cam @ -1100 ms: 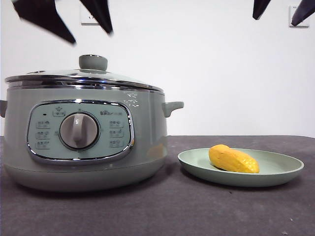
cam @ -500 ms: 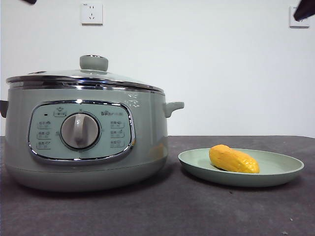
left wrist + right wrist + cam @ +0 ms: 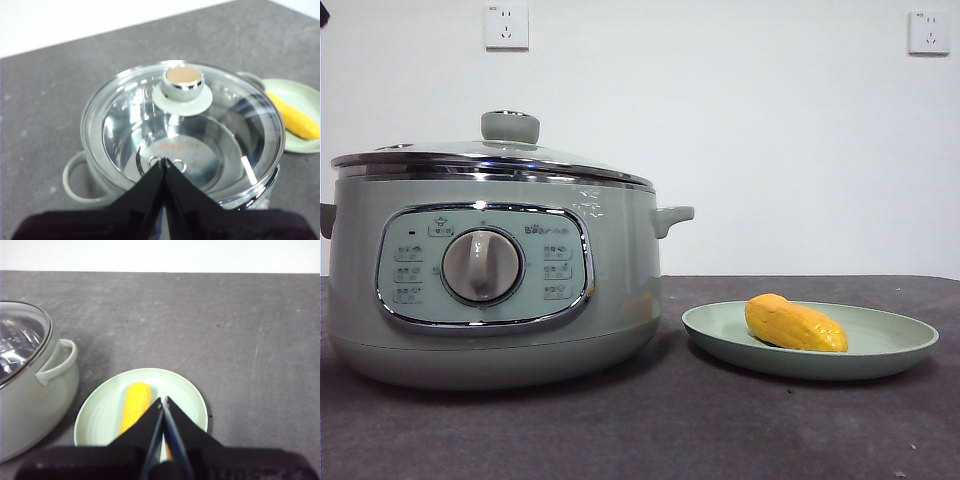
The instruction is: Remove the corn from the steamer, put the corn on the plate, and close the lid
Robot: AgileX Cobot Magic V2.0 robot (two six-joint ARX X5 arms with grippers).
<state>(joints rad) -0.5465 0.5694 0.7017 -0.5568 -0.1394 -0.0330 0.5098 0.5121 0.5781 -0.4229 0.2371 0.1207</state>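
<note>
Dark matte bench (image 3: 650, 430) in front. Yellow ridged corn (image 3: 795, 324) lies lengthwise in shallow pale green plate (image 3: 910, 345), beneath right gripper (image 3: 164, 401), jaws together, empty. Beside plate, smooth sage steamer (image 3: 620, 270); glass, chrome-rimmed lid (image 3: 250, 112) seated, under left gripper (image 3: 164, 162), jaws together.

Dark grey table (image 3: 670, 430). On it: steamer (image 3: 490, 290) at left, plate (image 3: 880, 362) at right, just beside, apart. Both set near the front edge.
</note>
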